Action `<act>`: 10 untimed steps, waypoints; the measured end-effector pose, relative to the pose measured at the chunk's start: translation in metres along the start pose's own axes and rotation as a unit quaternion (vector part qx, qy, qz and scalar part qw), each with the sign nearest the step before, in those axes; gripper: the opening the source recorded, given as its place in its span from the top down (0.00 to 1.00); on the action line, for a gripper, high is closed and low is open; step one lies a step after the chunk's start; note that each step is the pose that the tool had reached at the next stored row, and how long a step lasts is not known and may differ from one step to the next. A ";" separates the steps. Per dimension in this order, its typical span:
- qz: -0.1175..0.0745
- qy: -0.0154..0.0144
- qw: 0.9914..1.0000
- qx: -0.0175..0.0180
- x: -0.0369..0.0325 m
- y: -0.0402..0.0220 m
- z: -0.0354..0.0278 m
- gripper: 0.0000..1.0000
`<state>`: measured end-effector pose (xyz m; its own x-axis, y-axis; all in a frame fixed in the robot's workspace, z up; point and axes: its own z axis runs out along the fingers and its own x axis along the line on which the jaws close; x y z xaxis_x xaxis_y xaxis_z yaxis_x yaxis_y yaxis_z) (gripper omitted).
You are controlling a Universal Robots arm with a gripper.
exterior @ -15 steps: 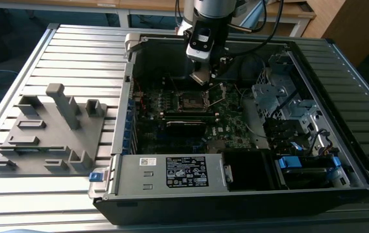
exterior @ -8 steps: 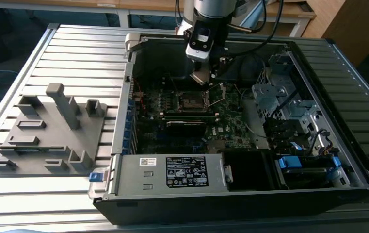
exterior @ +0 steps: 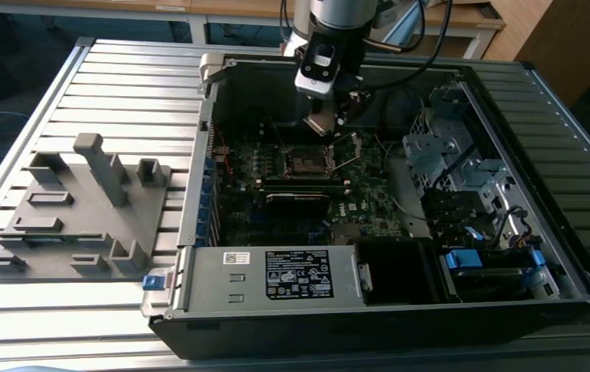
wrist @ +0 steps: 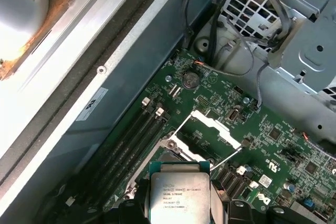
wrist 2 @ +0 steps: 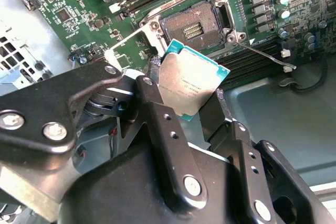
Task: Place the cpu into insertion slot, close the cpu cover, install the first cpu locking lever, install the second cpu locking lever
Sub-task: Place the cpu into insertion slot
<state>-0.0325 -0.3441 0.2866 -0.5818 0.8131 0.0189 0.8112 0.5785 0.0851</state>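
My gripper (wrist 2: 186,100) clamps the cpu (wrist 2: 191,82) above the empty socket (wrist 2: 197,27); cpu cover (wrist: 215,126) stands open; locking lever (wrist 2: 262,56) unlatched; nothing seated yet.

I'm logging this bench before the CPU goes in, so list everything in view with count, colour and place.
cpu: one, silver-grey, in the gripper above the socket
cpu cover: one, shiny silver, swung open beside the socket
socket: one, dark, empty, on the motherboard
motherboard: one, green, inside the computer case
computer case: one, black, lying open on the table
power supply: one, silver with black label, inside the computer case
fixture block: one, grey, on the table, exterior view's left
table: one, grey metal slats, under the computer case
arm: one, silver and black, above the open computer case
gripper: one, black, shut on the cpu
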 end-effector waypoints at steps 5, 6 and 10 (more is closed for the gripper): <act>0.007 -0.001 1.000 0.000 0.0000 0.0000 0.0000 0.46; 0.007 -0.001 1.000 0.000 0.0000 0.0000 0.0000 0.46; 0.007 -0.001 1.000 0.000 0.0000 0.0000 0.0000 0.46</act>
<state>-0.0325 -0.3441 0.2866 -0.5703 0.8212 0.0188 0.8193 0.5670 0.0851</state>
